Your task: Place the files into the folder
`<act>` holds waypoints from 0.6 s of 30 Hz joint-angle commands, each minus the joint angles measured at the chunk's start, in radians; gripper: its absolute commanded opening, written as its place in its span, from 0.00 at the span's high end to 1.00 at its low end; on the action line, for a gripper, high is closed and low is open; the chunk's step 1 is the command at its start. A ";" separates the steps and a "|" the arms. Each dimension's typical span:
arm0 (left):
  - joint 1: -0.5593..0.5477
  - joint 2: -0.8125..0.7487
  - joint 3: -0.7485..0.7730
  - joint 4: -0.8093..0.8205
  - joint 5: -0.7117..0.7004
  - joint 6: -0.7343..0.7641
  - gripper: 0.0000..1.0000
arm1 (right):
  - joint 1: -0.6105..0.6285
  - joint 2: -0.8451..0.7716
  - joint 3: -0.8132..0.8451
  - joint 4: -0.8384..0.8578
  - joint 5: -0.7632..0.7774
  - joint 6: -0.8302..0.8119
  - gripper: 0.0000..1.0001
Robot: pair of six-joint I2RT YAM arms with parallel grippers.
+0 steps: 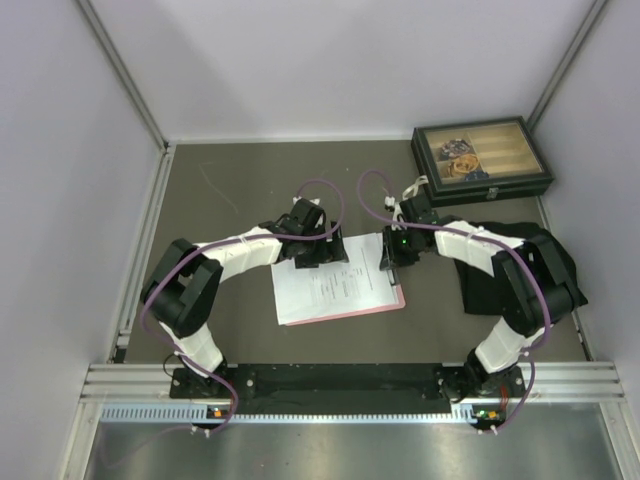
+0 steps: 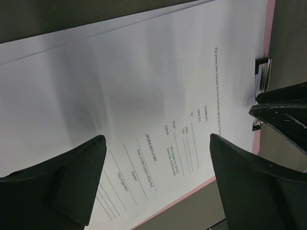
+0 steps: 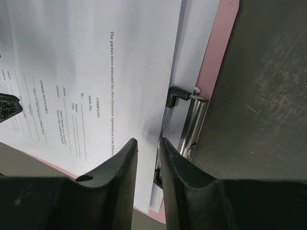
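Grey-brown counter (image 1: 230, 190), white walls all round. The two white printed paper sheets (image 1: 320, 295) are stacked on the flat pink rectangular clipboard folder (image 1: 397, 297) between the arms. Its long axis runs left to right, with the small metal clip (image 3: 188, 120) on the right-hand short edge. The right claw (image 3: 147, 143) is the nearer one, poised right at that clip. Its fingers are drawn almost together, and I can't tell whether they nip the sheet edge. The left claw (image 2: 157, 138) hangs spread wide over the signature page, holding nothing. Any tucking, I'd judge, goes rightward under the clip.
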 commanded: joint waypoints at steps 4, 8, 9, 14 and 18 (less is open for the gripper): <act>-0.004 -0.031 0.036 -0.002 -0.016 0.016 0.07 | 0.040 0.017 0.046 0.000 0.014 -0.006 0.72; -0.005 -0.029 0.032 -0.008 -0.034 0.013 0.07 | 0.068 0.026 0.060 -0.008 0.046 0.002 0.72; -0.004 -0.029 0.030 -0.013 -0.039 0.013 0.07 | 0.080 0.025 0.062 -0.011 0.078 0.004 0.73; -0.004 -0.031 0.013 -0.008 -0.051 0.013 0.07 | 0.106 0.014 0.083 -0.051 0.157 0.002 0.80; -0.004 -0.042 0.001 -0.008 -0.067 0.010 0.07 | 0.111 0.005 0.104 -0.054 0.170 0.004 0.75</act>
